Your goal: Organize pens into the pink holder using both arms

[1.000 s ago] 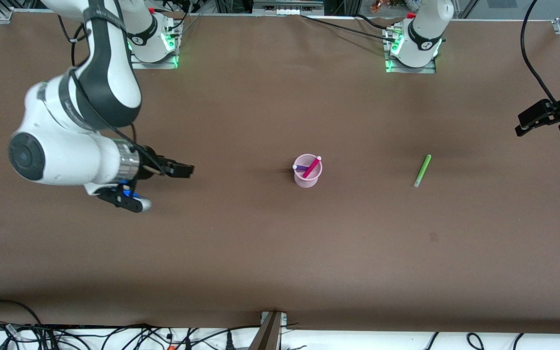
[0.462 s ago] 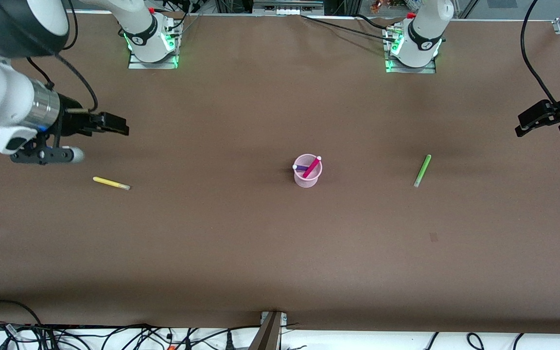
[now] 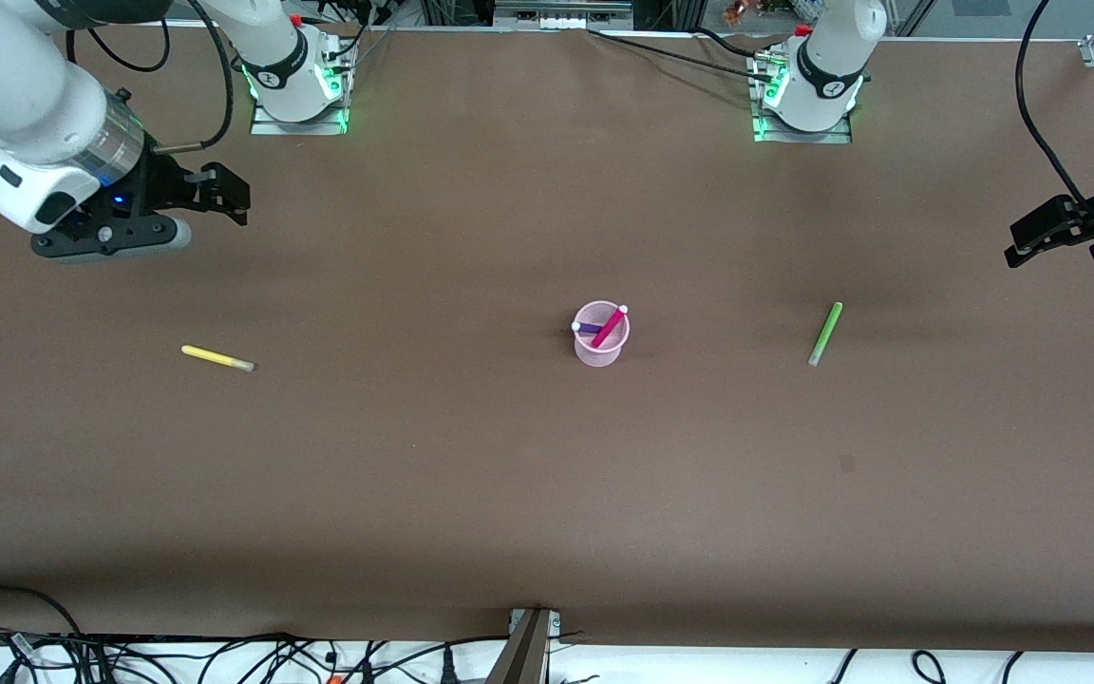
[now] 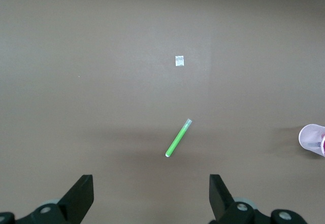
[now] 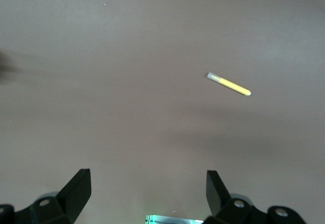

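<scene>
Brown table cover [image 3: 509, 475], small pale patch [image 4: 179, 60] on it, black cables [image 3: 177, 655] along its nearer edge.

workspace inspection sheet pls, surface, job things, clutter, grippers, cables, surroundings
surface: brown table, small pale scrap on it
job's things: pink holder upright mid-table, magenta pen and purple pen in it; yellow pen lying toward the right arm's end; green pen lying toward the left arm's end
clutter: nothing seen
grippers: left gripper and right gripper raised, jaws open, empty
cables: tangle along the table's near edge
surroundings: green-lit bases
</scene>
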Action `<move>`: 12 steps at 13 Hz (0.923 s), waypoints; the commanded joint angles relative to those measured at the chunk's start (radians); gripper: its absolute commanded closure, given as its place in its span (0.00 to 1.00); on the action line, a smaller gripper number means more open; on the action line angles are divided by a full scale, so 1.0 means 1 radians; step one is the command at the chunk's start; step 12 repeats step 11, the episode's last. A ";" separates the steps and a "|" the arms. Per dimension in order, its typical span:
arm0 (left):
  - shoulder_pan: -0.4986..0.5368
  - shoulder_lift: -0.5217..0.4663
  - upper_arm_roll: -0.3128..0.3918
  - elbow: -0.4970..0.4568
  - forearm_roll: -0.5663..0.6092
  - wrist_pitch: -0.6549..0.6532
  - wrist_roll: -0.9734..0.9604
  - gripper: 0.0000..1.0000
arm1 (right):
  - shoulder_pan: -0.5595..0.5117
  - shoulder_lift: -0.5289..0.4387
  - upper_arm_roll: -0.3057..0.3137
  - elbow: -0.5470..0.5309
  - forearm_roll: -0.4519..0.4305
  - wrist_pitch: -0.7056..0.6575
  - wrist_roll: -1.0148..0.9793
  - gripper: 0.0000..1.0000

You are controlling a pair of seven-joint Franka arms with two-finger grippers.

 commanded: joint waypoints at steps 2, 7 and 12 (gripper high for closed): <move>0.002 0.009 -0.008 0.026 0.018 -0.020 0.009 0.00 | -0.168 -0.114 0.146 -0.157 -0.016 0.105 -0.059 0.00; 0.001 0.009 -0.008 0.026 0.018 -0.020 0.009 0.00 | -0.186 -0.128 0.148 -0.140 -0.014 0.103 -0.145 0.00; 0.002 0.009 -0.008 0.026 0.018 -0.020 0.009 0.00 | -0.187 -0.105 0.145 -0.107 -0.016 0.096 -0.096 0.00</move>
